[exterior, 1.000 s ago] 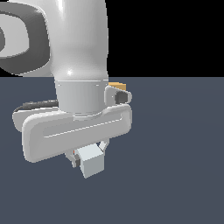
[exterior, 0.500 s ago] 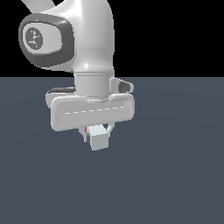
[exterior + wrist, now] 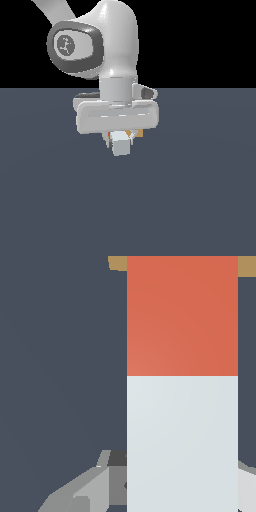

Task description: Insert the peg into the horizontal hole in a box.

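Under the gripper (image 3: 119,141), clamped between the jaws, sits the peg (image 3: 182,406): white end toward the exterior cam, red-orange end pointing away. Just beyond that red end, tan box (image 3: 118,262) edges show either side of the bar in the wrist view; the hole itself is hidden behind the peg. Vs. 1.0 s ago, the arm has moved away from the exterior cam and the peg reads smaller. Judgement: approach phase, peg approx. lined up w/ box face, insertion not yet confirmed.
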Controlling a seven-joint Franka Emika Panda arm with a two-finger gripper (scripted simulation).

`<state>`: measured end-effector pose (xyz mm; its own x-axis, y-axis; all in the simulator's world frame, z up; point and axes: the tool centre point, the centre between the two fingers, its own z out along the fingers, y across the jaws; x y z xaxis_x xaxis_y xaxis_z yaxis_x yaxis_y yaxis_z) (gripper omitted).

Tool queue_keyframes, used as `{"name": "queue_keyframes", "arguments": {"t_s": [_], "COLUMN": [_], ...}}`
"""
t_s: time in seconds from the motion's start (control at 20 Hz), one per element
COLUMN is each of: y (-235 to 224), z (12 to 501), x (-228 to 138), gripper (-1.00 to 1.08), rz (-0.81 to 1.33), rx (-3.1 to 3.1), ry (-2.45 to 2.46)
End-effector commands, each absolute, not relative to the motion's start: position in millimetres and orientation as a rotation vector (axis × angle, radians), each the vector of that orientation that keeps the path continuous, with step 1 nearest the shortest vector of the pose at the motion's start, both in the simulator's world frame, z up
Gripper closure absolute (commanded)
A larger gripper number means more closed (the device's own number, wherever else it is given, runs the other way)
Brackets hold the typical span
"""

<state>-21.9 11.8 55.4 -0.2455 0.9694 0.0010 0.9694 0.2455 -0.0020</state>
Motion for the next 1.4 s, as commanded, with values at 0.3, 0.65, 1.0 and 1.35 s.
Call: {"name": "queue_keyframes", "arguments": {"t_s": [0.3,0.65,1.0,1.35], "y": [28,28,28,52], "z": [60,59,60,61], "x": [-12,-12,-11,-16], "gripper": [1.08,1.08,1.08,1.08], "rz": [0.000,0.001,0.000,-0.001], "rx": [-1.990,-1.991,-1.992,-1.992], "ry": [-2.431,-2.429,-2.428,-2.428]}}
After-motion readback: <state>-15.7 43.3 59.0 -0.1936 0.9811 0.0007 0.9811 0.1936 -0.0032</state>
